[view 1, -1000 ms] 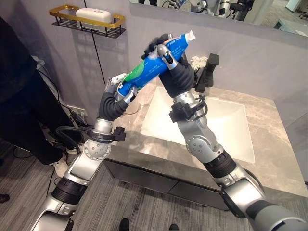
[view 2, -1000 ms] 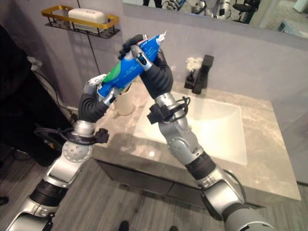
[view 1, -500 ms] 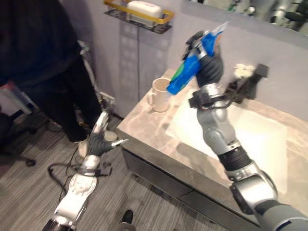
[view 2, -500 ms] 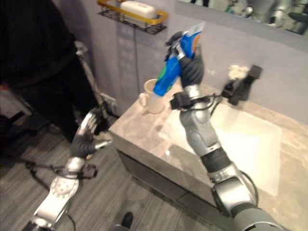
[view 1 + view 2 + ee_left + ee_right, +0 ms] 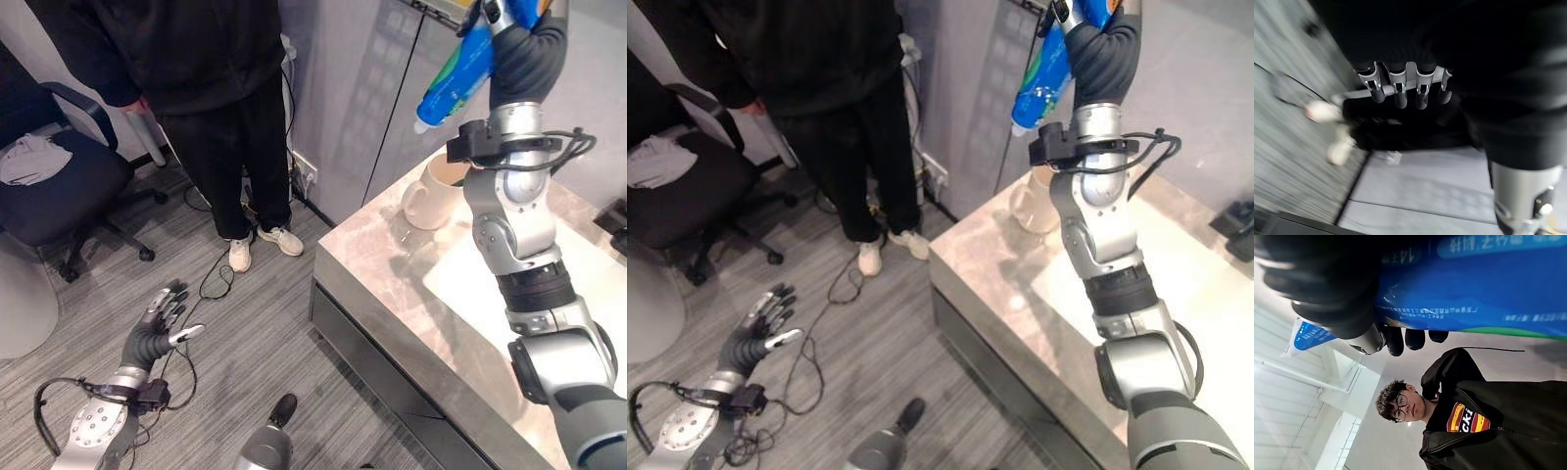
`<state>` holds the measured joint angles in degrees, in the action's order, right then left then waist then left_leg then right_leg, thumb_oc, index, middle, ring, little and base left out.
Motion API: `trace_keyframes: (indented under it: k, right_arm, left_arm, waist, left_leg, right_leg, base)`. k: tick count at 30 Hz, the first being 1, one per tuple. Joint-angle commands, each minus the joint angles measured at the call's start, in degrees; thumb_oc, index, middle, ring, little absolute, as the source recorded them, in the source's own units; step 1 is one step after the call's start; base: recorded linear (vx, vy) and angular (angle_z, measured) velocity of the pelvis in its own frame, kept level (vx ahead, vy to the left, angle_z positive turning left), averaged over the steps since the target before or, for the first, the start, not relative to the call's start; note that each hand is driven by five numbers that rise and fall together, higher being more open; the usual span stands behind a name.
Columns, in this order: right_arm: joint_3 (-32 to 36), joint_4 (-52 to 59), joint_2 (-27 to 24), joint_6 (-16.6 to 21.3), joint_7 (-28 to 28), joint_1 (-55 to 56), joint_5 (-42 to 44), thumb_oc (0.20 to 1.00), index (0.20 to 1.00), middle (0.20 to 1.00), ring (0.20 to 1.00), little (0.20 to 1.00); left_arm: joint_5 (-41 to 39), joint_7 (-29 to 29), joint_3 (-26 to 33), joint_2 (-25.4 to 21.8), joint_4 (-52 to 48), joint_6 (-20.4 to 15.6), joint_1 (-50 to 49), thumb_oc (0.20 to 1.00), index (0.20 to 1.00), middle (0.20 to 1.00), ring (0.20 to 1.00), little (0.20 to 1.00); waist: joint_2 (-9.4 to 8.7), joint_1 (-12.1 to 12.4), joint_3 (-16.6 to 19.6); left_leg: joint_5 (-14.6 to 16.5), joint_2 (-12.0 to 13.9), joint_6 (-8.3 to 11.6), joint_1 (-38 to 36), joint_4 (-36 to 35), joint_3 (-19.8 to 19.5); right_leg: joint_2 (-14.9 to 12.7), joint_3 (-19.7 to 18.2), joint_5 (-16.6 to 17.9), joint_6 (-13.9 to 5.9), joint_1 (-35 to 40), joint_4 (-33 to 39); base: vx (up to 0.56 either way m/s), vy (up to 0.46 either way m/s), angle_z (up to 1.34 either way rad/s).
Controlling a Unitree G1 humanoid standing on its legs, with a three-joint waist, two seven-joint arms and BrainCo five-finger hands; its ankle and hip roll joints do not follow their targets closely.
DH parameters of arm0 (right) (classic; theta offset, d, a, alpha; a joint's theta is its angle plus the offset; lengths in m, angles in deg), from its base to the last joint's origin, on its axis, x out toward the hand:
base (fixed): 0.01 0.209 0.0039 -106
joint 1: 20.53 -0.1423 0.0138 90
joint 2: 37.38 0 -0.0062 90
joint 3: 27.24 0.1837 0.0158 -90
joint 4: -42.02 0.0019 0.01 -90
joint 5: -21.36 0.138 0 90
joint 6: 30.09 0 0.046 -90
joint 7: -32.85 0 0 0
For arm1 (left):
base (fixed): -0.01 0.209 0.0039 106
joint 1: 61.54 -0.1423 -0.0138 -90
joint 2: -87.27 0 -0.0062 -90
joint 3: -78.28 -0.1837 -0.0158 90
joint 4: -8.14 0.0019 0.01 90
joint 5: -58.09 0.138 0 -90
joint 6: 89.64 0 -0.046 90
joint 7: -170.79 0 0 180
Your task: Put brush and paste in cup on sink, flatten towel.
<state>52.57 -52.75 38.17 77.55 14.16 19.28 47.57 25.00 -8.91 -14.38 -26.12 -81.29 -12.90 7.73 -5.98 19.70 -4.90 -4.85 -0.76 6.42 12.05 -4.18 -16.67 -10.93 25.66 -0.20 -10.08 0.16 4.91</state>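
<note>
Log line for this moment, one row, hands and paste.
right hand: shut on toothpaste tube, raised above cup on counter | left hand: open, at counter height over floor | person standing nearby

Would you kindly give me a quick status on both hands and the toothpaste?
Right hand shut on toothpaste tube, raised above cup on counter. Left hand open, at counter height over floor. Person standing beside counter.
</note>
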Motion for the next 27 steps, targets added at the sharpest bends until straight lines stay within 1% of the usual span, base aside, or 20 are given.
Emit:
trace_keyframes:
  k: [1,3,8,12,16,21,27]
  right_arm:
    - [-1.0,0.8,-5.8,0.4,-0.5,-1.5,-6.2,0.2,0.2,0.2,0.2,0.2]
    - [-1.3,0.4,-6.3,0.0,-0.6,-1.6,-7.2,0.2,0.2,0.2,0.2,0.2]
    - [-1.3,-1.8,-7.4,-0.9,-2.1,-1.4,-10.0,0.2,0.2,0.2,0.2,0.2]
    - [-2.0,-2.5,-7.9,-1.8,-2.6,-2.6,-12.6,0.2,0.2,0.2,0.2,0.2]
    - [-2.2,-4.1,-7.3,-1.6,-2.7,-3.0,-11.5,0.2,0.2,0.2,0.2,0.2]
    - [-2.2,-5.4,-4.7,-1.4,-2.4,-2.0,-9.9,0.2,0.2,0.2,0.2,0.2]
    - [-2.5,-7.8,-3.3,-1.3,-2.1,-1.8,-7.8,0.2,0.2,0.2,0.2,0.2]
  left_arm:
    - [4.1,0.5,-0.1,-2.7,2.2,-0.4,-0.6,1.0,1.0,1.0,1.0,1.0]
    - [4.3,0.6,-0.6,-2.3,3.2,-0.2,-0.3,1.0,1.0,1.0,1.0,1.0]
    - [5.5,-0.9,-0.9,1.6,6.2,0.2,0.2,1.0,1.0,1.0,1.0,1.0]
    - [6.3,-1.2,-1.1,2.1,6.5,0.1,0.7,1.0,1.0,1.0,1.0,1.0]
    - [6.6,-1.3,-2.0,2.3,6.9,0.1,1.3,1.0,1.0,1.0,1.0,1.0]
    - [7.6,-1.6,-3.7,2.7,7.7,0.3,2.6,1.0,1.0,1.0,1.0,1.0]
    - [8.2,-1.4,-5.0,2.4,7.8,0.1,3.0,1.0,1.0,1.0,1.0,1.0]
  waist:
    - [-2.48,-0.1,3.4]
    - [-2.54,0.0,3.3]
    - [-2.81,-0.3,3.0]
    - [-2.89,-0.5,2.9]
    - [-2.79,-0.6,2.8]
    - [-2.5,-1.0,2.7]
    - [-2.19,-1.2,2.5]
  left_leg:
    - [-1.9,2.8,0.84,2.8,-0.8,5.6]
    - [-1.9,2.8,0.78,2.8,-0.8,5.7]
    - [-1.7,2.8,0.59,3.0,-0.8,6.1]
    - [-1.5,2.8,0.45,2.7,-0.8,6.7]
    - [-1.5,3.0,0.44,2.5,-0.8,6.8]
    - [-1.4,3.1,0.4,2.5,-0.8,7.1]
    - [-1.5,3.3,0.4,2.7,-0.8,7.0]
  right_leg:
    - [-7.3,-2.7,7.9,-4.13,2.1,0.1]
    - [-7.3,-2.9,8.0,-4.17,2.0,0.1]
    - [-7.4,-3.4,8.2,-4.32,1.5,0.1]
    - [-7.5,-3.9,8.4,-4.38,1.3,0.1]
    - [-7.5,-4.2,8.4,-4.34,1.3,0.1]
    - [-7.4,-4.5,8.3,-4.32,1.2,0.1]
    - [-7.3,-4.7,8.2,-4.37,0.8,0.1]
  base:
    - [0.0,0.0,0.0]
    - [0.0,0.0,0.0]
    - [0.01,0.0,-0.02]
    - [0.01,0.001,-0.1]
    - [0.01,-0.004,-0.04]
    - [0.0,0.0,0.0]
    - [0.0,0.0,0.0]
